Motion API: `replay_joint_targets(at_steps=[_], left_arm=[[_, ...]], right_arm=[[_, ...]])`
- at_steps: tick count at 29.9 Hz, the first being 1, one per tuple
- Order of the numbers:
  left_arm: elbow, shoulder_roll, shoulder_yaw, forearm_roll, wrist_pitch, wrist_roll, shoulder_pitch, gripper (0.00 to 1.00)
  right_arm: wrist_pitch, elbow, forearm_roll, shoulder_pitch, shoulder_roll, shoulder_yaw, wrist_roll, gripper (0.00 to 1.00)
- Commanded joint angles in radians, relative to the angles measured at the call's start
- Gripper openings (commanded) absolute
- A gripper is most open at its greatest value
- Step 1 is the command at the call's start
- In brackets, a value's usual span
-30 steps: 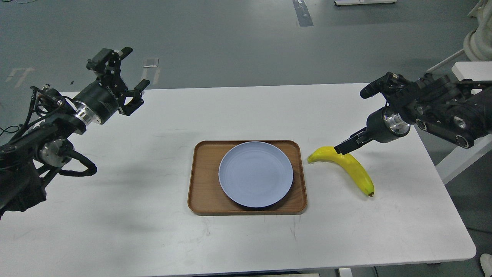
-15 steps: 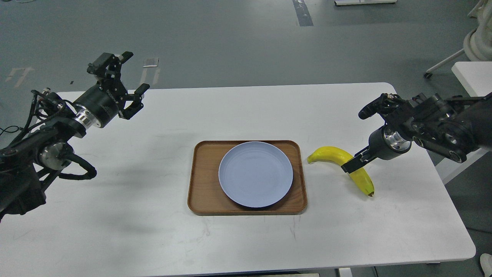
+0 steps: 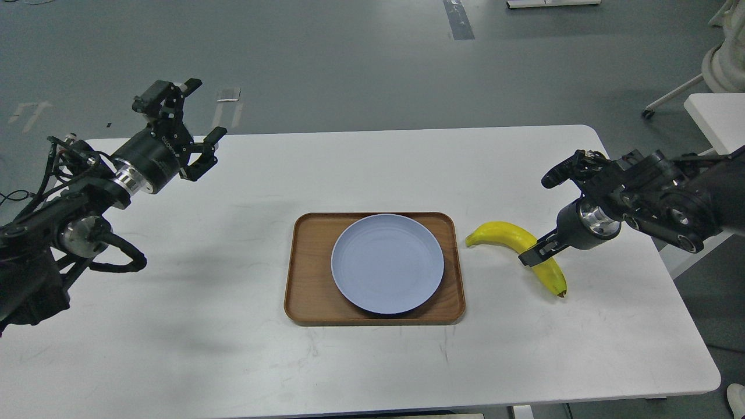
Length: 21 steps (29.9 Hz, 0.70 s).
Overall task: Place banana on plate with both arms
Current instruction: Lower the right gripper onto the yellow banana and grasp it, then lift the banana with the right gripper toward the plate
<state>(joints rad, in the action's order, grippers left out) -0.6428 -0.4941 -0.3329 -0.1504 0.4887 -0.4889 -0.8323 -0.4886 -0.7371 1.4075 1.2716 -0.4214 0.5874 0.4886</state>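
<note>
a white table (image 3: 233,349) seen from above and slightly behind, with a grey floor beyond it. near the middle of the table sits a rectangular brown wooden tray (image 3: 308,291) with rounded corners. a round, pale blue plate (image 3: 387,263) rests on the tray, filling most of it, and nothing lies on the plate.

just to the right of the tray, lying flat on the table, is a bright yellow banana (image 3: 512,241). it curves like an arch, one end pointing toward the tray and the other, with a small dark tip, pointing toward the near right. it does not touch the tray.

the right arm (image 3: 657,198) comes in from the right edge, black with a silver wrist ring. its right gripper (image 3: 532,255) points down and left, and its dark tip overlaps the middle of the banana. the two fingers look like a single dark shape from here, so i cannot tell whether they are apart, together or clamped on the fruit.

the left arm (image 3: 75,198) comes in from the left edge, well apart from the tray. its left gripper (image 3: 198,113) is raised above the far left part of the table, fingers spread apart and holding nothing.
</note>
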Motion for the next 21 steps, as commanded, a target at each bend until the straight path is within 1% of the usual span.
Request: replay_joint_targets(at_steps=[1, 4, 8, 13, 18, 21], left_arm=[[0.0, -0.001, 0.0, 0.0, 0.0, 0.0, 0.001, 0.98], [0.0, 0.0, 0.0, 0.0, 0.0, 0.0, 0.001, 0.98], [0.0, 0.002, 0.0, -0.002, 0.0, 0.0, 0.001, 0.98], [0.0, 0.006, -0.001, -0.002, 0.0, 0.0, -0.001, 0.98], [0.0, 0.002, -0.001, -0.003, 0.0, 0.0, -0.002, 0.98], [0.0, -0.001, -0.001, -0.002, 0.0, 0.0, -0.002, 0.98]], right_arm=[[0.0, 0.002, -0.001, 0.006, 0.003, 0.0, 0.0, 0.15], [0.0, -0.001, -0.002, 0.021, -0.008, 0.003, 0.0, 0.12], [0.0, -0.008, -0.002, 0.06, -0.059, 0.003, 0.0, 0.12], [0.0, -0.045, -0.004, 0.138, -0.091, 0.002, 0.0, 0.12], [0.0, -0.106, -0.03, 0.222, -0.077, -0.008, 0.0, 0.13], [0.0, -0.108, -0.119, 0.258, -0.025, -0.005, 0.0, 0.13]])
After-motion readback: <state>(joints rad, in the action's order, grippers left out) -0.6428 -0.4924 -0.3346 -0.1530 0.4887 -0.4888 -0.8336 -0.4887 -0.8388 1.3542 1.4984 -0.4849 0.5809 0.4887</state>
